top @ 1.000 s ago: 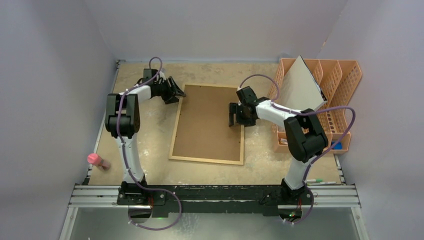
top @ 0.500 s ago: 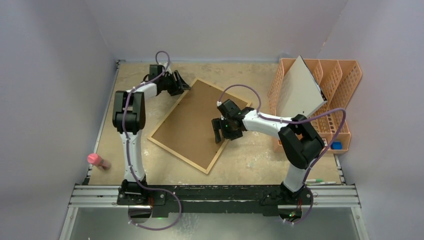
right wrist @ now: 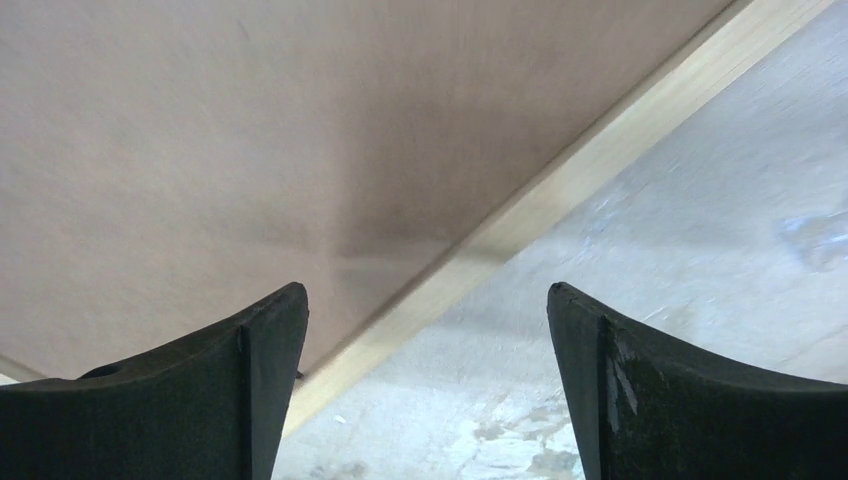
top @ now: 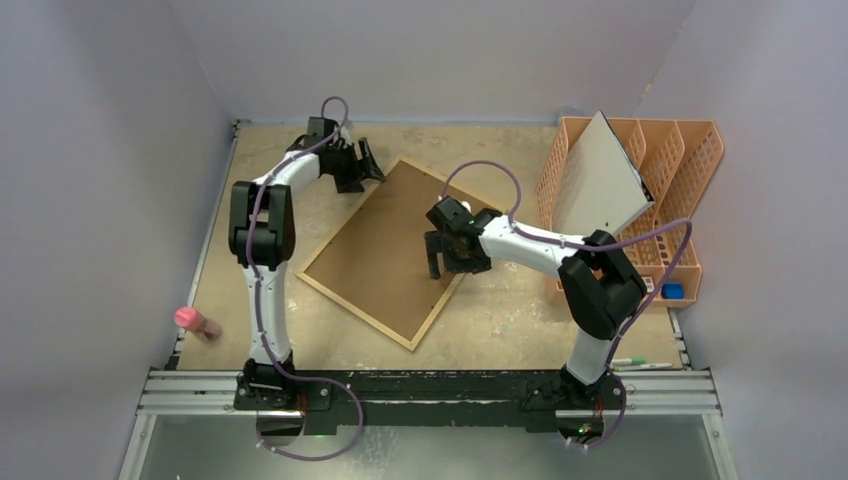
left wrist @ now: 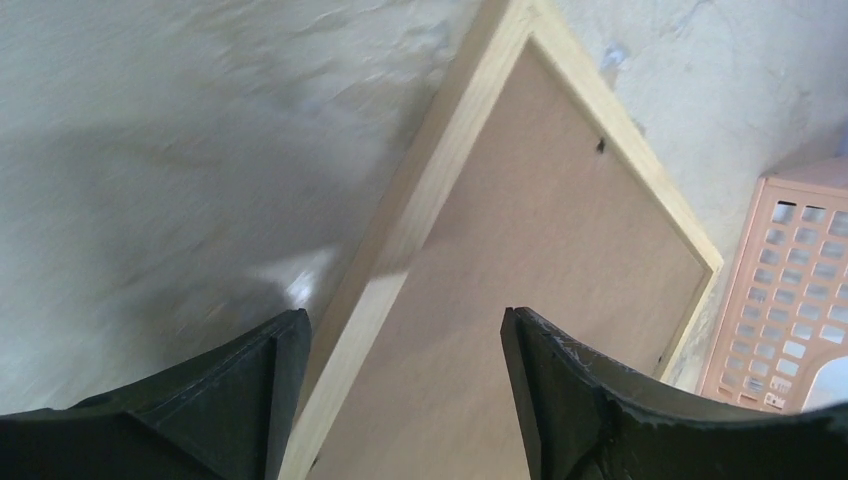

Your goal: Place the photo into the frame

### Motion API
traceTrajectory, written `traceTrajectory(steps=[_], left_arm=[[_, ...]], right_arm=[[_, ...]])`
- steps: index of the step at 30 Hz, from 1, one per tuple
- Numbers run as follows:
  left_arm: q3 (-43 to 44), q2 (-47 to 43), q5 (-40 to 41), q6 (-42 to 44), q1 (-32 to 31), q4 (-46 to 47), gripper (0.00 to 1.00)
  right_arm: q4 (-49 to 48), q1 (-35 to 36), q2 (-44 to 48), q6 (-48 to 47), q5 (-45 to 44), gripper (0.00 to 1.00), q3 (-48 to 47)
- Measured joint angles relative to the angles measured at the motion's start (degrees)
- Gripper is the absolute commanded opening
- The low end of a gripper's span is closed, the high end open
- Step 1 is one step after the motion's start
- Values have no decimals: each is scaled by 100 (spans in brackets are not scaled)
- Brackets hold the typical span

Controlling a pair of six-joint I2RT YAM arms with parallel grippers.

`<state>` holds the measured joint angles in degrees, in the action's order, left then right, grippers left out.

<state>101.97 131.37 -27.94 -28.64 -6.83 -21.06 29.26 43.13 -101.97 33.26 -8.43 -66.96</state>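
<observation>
Sandy tabletop (top: 520, 310) carries the frame (top: 390, 260), fibreboard back up; one wooden edge runs under the left gripper's (left wrist: 402, 318) wide-open jaws, another beneath the right gripper's (right wrist: 425, 292) spread, empty jaws

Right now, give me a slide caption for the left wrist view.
Open left gripper above the wooden edge of the frame, brown back up on the table; orange rack at right.

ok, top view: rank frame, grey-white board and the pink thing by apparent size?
1. frame, clearly largest.
2. grey-white board, standing tilted, so likely foreshortened.
3. pink thing, far smallest.
</observation>
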Motion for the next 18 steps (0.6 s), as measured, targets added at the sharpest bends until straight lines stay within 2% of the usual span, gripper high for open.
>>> traceTrajectory(steps=[4,8,13,18], left_arm=[[-343,-509,179,-9,341,-369,75],[-885,-1478,654,-26,874,-592,74],[-1963,-2964,1484,-103,1187,-802,62],[-3250,-3941,1744,-350,1193,-1010,55]], right_arm=[[243,-2,2,13,-509,92,-761],[181,9,-118,-275,-730,90,-1727],[-111,262,-997,-824,-688,88,-2942],[-557,857,-1941,-1462,-424,88,-3617]])
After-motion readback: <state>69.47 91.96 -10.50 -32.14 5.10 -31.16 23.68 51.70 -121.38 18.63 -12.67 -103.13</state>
